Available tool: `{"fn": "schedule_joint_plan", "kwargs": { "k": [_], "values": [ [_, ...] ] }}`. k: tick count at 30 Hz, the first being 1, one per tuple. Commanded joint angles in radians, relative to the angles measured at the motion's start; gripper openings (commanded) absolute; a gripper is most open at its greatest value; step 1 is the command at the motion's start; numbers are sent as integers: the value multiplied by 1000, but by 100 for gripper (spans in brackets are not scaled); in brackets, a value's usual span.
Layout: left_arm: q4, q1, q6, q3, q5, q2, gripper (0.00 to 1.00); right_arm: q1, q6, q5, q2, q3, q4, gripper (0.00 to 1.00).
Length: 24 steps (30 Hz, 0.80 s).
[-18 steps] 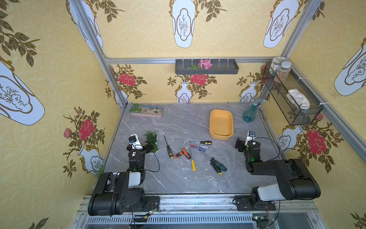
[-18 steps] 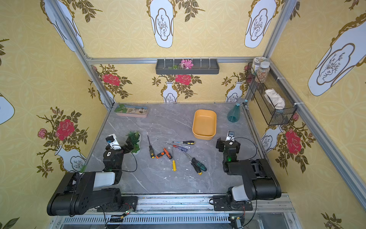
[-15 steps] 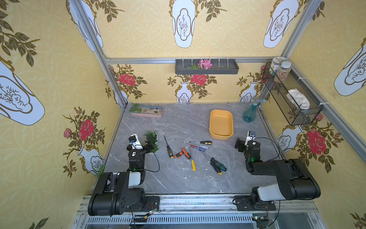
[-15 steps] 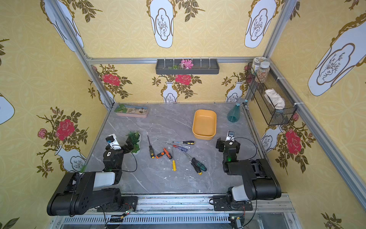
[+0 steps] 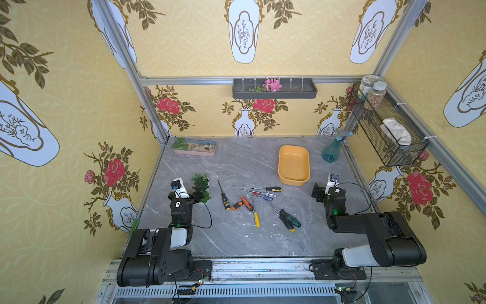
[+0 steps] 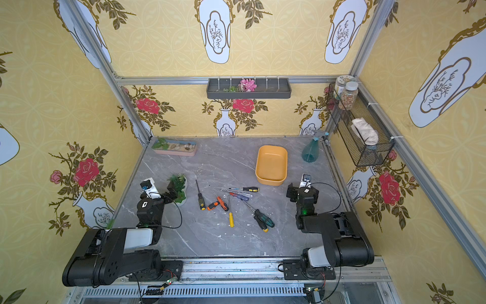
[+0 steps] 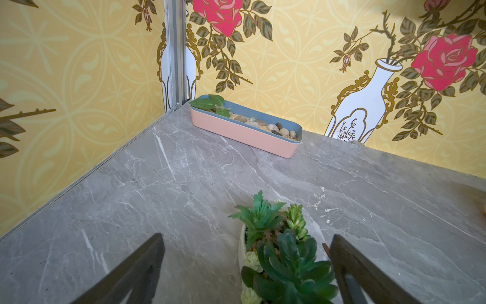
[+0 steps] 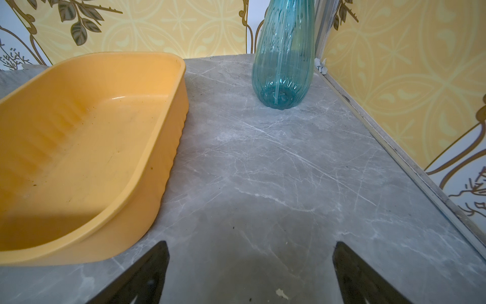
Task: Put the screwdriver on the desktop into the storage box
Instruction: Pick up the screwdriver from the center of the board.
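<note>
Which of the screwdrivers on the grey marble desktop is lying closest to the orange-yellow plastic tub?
The small screwdriver with the black-and-yellow handle, crosswise by the near rim of the orange-yellow plastic tub; all others lie farther off.

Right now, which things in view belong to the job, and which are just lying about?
Job: loose screwdrivers with coloured handles; shallow orange-yellow plastic storage box; grey marble desktop.
Lying about: pink pebble tray; green potted succulent; teal plastic spray bottle.
</note>
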Motion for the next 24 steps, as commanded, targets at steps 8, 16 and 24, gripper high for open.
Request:
{"fn": "schedule_joint_plan", "kwargs": {
  "k": [8, 16, 24],
  "values": [
    [-322, -1, -41, 58, -70, -359, 100, 71, 320, 140, -481, 248, -846, 97],
    [-837, 0, -330, 247, -64, -564, 100, 57, 476, -151, -397, 525, -1444, 97],
    [-1228, -8, -500, 440, 199, -484, 100, 356, 410, -187, -339, 634, -1546, 95]
  ]
}}
